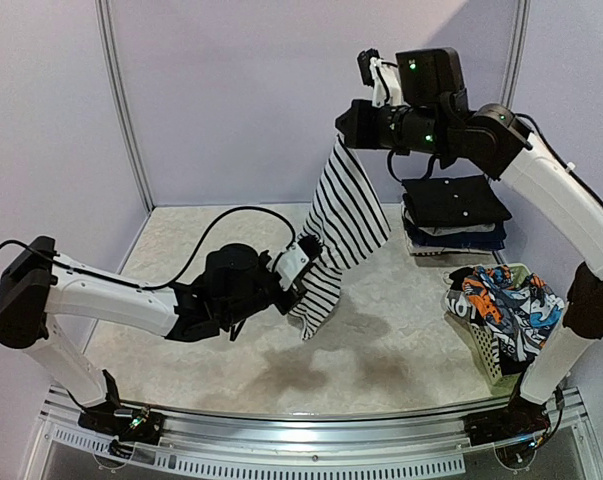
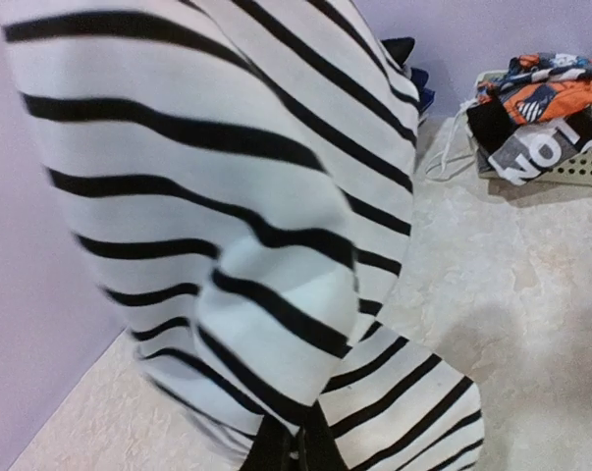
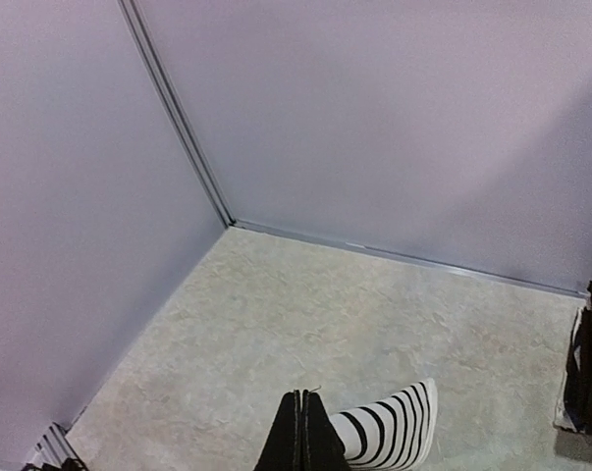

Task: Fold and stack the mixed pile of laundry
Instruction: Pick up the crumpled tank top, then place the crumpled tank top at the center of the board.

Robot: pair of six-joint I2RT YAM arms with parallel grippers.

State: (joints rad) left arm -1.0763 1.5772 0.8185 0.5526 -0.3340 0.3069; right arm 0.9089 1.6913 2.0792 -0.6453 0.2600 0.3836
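Observation:
The white garment with thin black stripes (image 1: 343, 215) hangs in the air above the table. My right gripper (image 1: 343, 130) is shut on its top edge, high up; in the right wrist view the black fingers (image 3: 302, 442) are pressed together with striped cloth (image 3: 394, 437) beside them. My left gripper (image 1: 303, 262) is shut on the garment's lower side edge; the stripes (image 2: 237, 196) fill the left wrist view above the closed fingers (image 2: 296, 453). The garment with the orange, blue, white and black print (image 1: 506, 305) lies in the basket at the right.
A white lattice basket (image 1: 486, 355) stands at the right, also in the left wrist view (image 2: 580, 167). A stack of folded dark garments (image 1: 453, 212) sits at the back right. Lilac walls enclose the back and sides of the mottled tabletop (image 1: 381, 350).

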